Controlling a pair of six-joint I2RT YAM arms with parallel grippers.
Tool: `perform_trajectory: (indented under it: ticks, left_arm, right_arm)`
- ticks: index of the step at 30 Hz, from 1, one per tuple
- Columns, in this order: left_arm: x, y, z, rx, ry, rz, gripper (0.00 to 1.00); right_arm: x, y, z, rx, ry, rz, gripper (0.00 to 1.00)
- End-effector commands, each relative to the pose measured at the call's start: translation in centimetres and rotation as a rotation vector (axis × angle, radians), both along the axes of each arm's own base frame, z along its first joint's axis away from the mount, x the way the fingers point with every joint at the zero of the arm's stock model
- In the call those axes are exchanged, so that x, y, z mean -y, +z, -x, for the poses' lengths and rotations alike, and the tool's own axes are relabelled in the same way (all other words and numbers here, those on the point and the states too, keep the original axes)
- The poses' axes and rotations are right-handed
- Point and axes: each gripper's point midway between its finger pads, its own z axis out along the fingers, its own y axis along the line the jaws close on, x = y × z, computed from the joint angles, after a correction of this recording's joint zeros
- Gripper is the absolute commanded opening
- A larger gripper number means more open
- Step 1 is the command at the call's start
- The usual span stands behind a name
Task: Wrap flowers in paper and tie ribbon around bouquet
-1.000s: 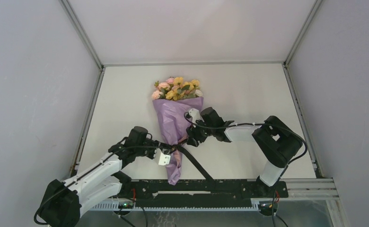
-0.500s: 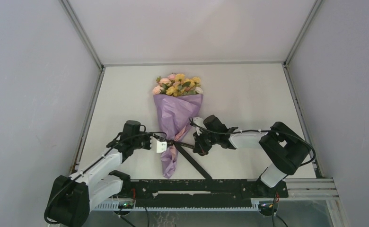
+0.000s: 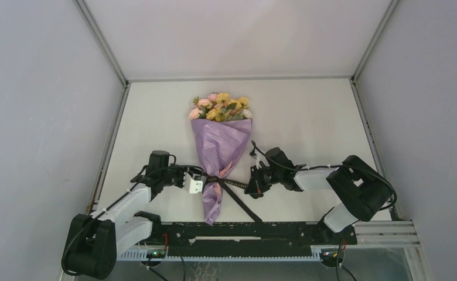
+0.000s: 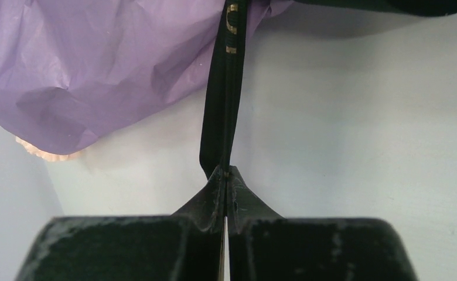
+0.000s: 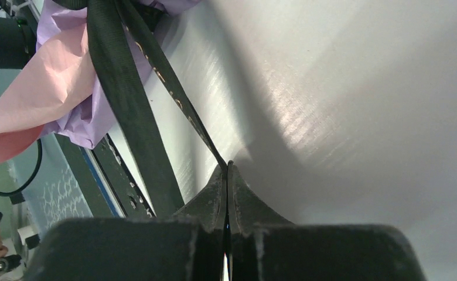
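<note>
The bouquet lies along the middle of the table, with the flowers [image 3: 220, 107] at the far end above a tapered cone of lilac paper [image 3: 221, 143]. The black ribbon [image 3: 215, 179] circles the cone's narrow waist. My left gripper [image 3: 198, 179] sits just left of the waist, shut on a ribbon loop [image 4: 223, 117] beside the paper [image 4: 97, 64]. My right gripper [image 3: 252, 188] is right of the waist, shut on another ribbon strand [image 5: 182, 108] that runs taut to the paper [image 5: 79, 117]. A loose ribbon tail [image 3: 244, 205] trails toward the near edge.
A black mounting rail [image 3: 261, 231] spans the near edge of the table. Grey walls with metal frame bars [image 3: 106, 50] close in the left, right and far sides. The white tabletop [image 3: 314, 117] stretches to either side of the bouquet.
My right gripper has shut on the ribbon and drawn right and nearer. My left gripper has pulled back left. The ribbon now runs tight across the cone's waist, and the bouquet's near end lies slightly further left.
</note>
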Motion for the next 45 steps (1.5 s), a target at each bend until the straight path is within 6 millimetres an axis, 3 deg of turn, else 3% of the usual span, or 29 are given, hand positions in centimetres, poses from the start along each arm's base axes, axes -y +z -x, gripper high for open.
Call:
perform_trajectory:
  ticks: [1, 12, 15, 17, 18, 20, 21, 22, 23, 25, 26, 27, 28, 30, 32, 34, 37, 39, 45]
  left_arm:
    - [-3.6, -0.8, -0.7, 0.026, 0.099, -0.104, 0.00]
    - [-3.5, -1.6, 1.5, -0.033, 0.099, -0.083, 0.00]
    - [-2.4, -1.0, 2.4, -0.057, 0.080, -0.052, 0.00]
    - [-1.4, -0.7, 3.1, -0.065, 0.055, -0.044, 0.01]
    - [-0.9, -0.6, 3.5, -0.067, 0.036, -0.040, 0.11]
    - [0.1, -0.2, 4.6, -0.083, -0.008, -0.028, 0.54]
    - [0.4, 0.2, 5.0, -0.089, -0.018, -0.018, 0.72]
    - [0.6, 0.6, 5.5, -0.101, -0.021, -0.003, 0.93]
    - [0.6, 1.2, 5.7, -0.107, -0.008, 0.013, 0.99]
    - [0.6, 3.4, 4.8, -0.088, 0.098, 0.091, 1.00]
    - [0.8, 5.3, 3.7, -0.058, 0.186, 0.172, 1.00]
    - [0.8, 7.5, 2.6, -0.048, 0.305, 0.288, 1.00]
    - [0.7, 10.0, 1.6, -0.046, 0.417, 0.425, 1.00]
    - [-0.5, 15.2, -0.2, -0.054, 0.647, 0.750, 1.00]
    - [-3.1, 19.4, -1.3, -0.030, 0.863, 1.046, 1.00]
    - [-5.9, 21.3, -1.6, 0.016, 1.034, 1.252, 1.00]
    - [-11.0, 21.3, -1.3, 0.156, 1.312, 1.429, 1.00]
    - [-13.4, 19.8, -0.9, 0.216, 1.456, 1.485, 1.00]
    - [-15.1, 13.4, -0.4, 0.214, 1.628, 1.464, 1.00]
  right_arm:
    - [3.3, -2.5, 2.5, -0.146, -0.059, 0.113, 0.00]
    - [3.0, -1.4, 1.9, -0.101, -0.048, 0.105, 0.00]
    - [1.6, 0.2, 1.2, -0.020, 0.018, 0.108, 0.00]
    - [-0.1, 2.8, 0.2, 0.064, 0.079, 0.078, 0.12]
    - [-0.9, 4.2, -0.4, 0.090, 0.098, 0.048, 0.19]
    - [-1.7, 7.1, -1.6, 0.143, 0.125, 0.007, 0.43]
    - [-1.6, 8.5, -2.5, 0.167, 0.122, 0.001, 0.64]
    - [-1.3, 10.1, -3.4, 0.197, 0.108, -0.007, 0.93]
    - [-0.5, 11.8, -4.5, 0.224, 0.079, -0.019, 0.99]
    - [1.8, 16.4, -7.2, 0.294, -0.020, -0.077, 1.00]
    - [4.4, 18.8, -9.5, 0.337, -0.124, -0.106, 1.00]
    - [5.8, 21.2, -10.2, 0.389, -0.183, -0.143, 1.00]
    - [8.7, 23.4, -11.9, 0.443, -0.303, -0.163, 1.00]
    - [16.6, 27.0, -14.8, 0.555, -0.633, -0.164, 1.00]
    - [23.3, 29.2, -15.1, 0.626, -0.926, -0.142, 1.00]
    - [27.9, 29.9, -14.4, 0.666, -1.100, -0.124, 1.00]
    - [31.1, 29.3, -13.2, 0.669, -1.253, -0.075, 1.00]
    - [32.0, 28.6, -12.7, 0.676, -1.309, -0.033, 1.00]
    - [33.5, 25.6, -11.6, 0.662, -1.414, 0.030, 1.00]
